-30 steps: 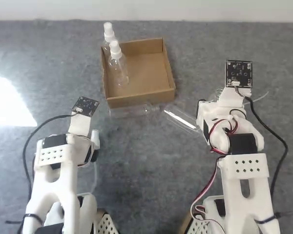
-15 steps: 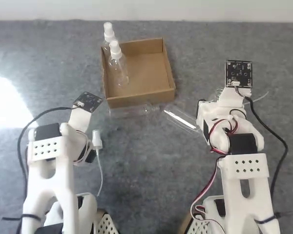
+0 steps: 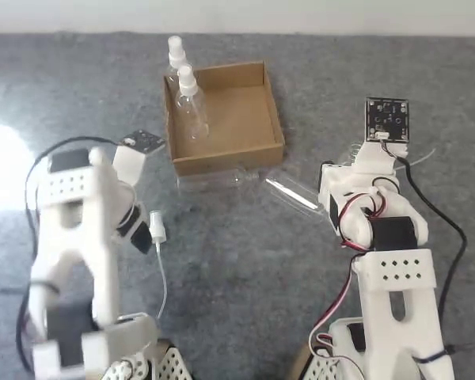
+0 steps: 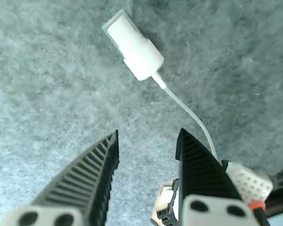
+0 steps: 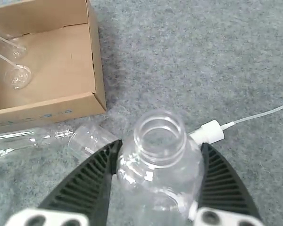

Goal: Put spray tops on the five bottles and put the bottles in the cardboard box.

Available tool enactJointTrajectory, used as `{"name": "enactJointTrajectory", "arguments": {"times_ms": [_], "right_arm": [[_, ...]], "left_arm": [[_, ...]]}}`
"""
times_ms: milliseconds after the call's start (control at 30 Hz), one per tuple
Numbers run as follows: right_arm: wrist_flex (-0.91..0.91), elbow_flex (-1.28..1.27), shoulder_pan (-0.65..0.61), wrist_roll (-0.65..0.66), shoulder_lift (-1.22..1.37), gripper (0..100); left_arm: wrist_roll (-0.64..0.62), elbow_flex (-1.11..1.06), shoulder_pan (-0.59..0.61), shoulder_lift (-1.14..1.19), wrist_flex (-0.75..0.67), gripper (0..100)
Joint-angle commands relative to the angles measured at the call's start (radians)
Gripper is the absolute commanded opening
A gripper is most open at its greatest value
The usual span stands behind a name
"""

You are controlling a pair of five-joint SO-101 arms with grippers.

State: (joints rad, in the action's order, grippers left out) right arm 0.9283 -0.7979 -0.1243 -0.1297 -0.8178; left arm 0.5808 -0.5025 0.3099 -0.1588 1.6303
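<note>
A white spray top (image 4: 137, 47) with a thin tube (image 4: 188, 113) lies on the grey table (image 3: 245, 261), also seen as the spray top (image 3: 157, 226) in the high view. My left gripper (image 4: 147, 134) hangs open just above it, touching nothing. My right gripper (image 5: 161, 146) is shut on an upright clear bottle (image 5: 158, 160) with an open neck. Another spray top (image 5: 207, 132) lies beside that bottle. The cardboard box (image 3: 257, 107) holds two capped bottles (image 3: 191, 107).
Two clear uncapped bottles (image 3: 214, 180) (image 3: 293, 192) lie on the table along the box's front wall. The right arm's base (image 3: 392, 277) takes up the front right, and the left arm (image 3: 83, 229) stands tall at the front left.
The left arm has risen and turned, uncovering the spray top and its tube on the table. The right arm has kept still with its bottle.
</note>
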Motion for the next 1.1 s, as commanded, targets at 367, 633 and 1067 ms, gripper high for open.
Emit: {"name": "enactJointTrajectory", "arguments": {"times_ms": [367,633,1067], "right_arm": [[-0.018,0.015,0.013,0.000,-0.039,19.4],[-0.018,0.015,0.013,0.000,-0.039,19.4],[-0.018,0.015,0.013,0.000,-0.039,19.4]], "left_arm": [[-0.143,0.440,-0.052,0.491,0.109,18],[-0.258,0.440,-0.118,0.500,0.041,18],[-0.311,0.329,-0.123,0.502,-0.138,18]]}}
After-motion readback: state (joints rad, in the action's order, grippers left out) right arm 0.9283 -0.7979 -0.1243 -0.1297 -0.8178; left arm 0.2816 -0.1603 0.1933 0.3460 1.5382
